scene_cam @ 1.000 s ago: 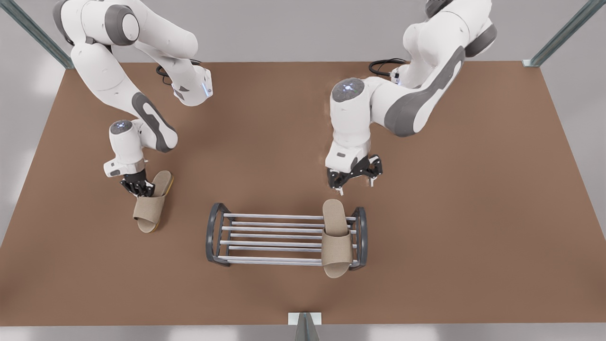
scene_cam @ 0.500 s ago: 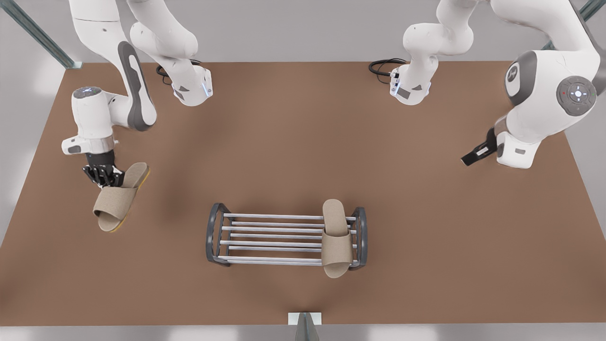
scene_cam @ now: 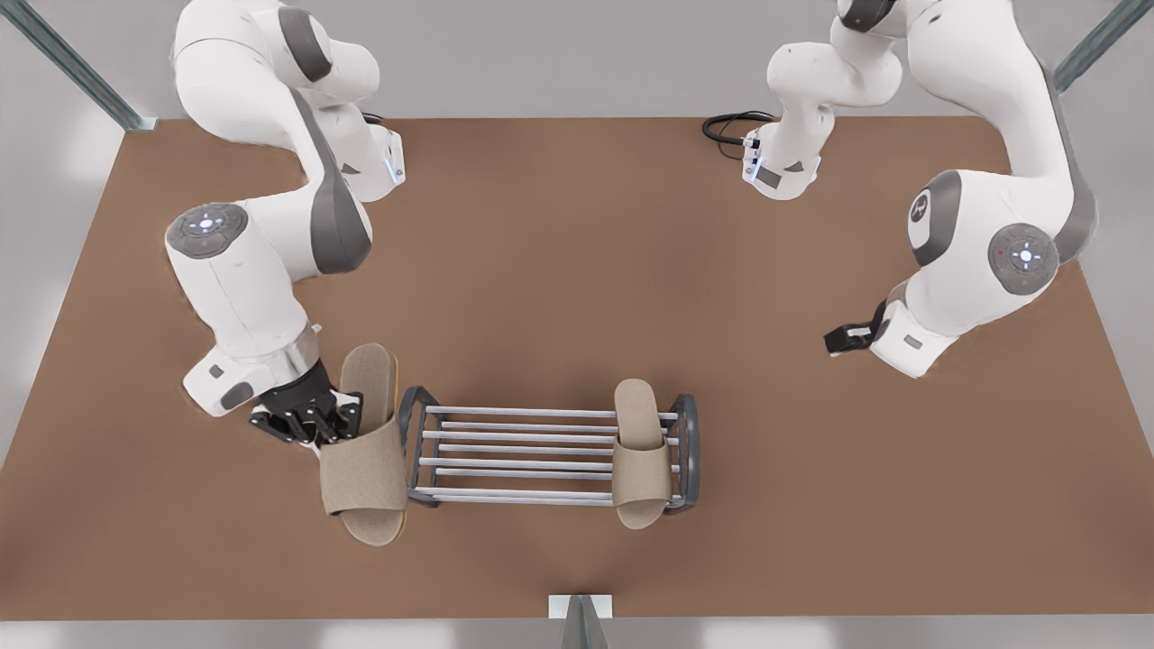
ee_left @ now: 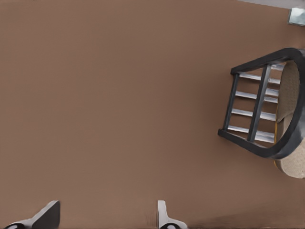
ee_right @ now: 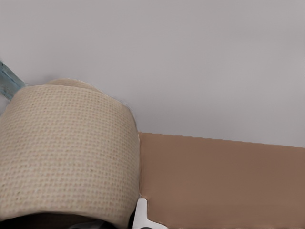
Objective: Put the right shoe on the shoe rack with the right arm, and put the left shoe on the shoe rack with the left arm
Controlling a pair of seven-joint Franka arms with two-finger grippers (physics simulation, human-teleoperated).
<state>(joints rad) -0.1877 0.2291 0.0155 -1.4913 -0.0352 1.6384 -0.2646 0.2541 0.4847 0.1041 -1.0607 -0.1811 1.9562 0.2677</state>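
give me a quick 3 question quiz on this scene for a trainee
1. True or false: one slipper lies across the rack.
2. Which end effector grips the other slipper? A) right B) left C) neither
3. Fill in: the left end effector, far from the rack, has its fingers ____.
Key: 1 true; 2 A; 3 open

In the right wrist view we see the right shoe (ee_right: 66, 152) run off the picture's edge, its band covering most of the right gripper (scene_cam: 306, 422); in the left wrist view the shoe rack (ee_left: 259, 102) and the left shoe (ee_left: 291, 95) are cut off, and the left gripper (ee_left: 105, 215) shows two parted tips.
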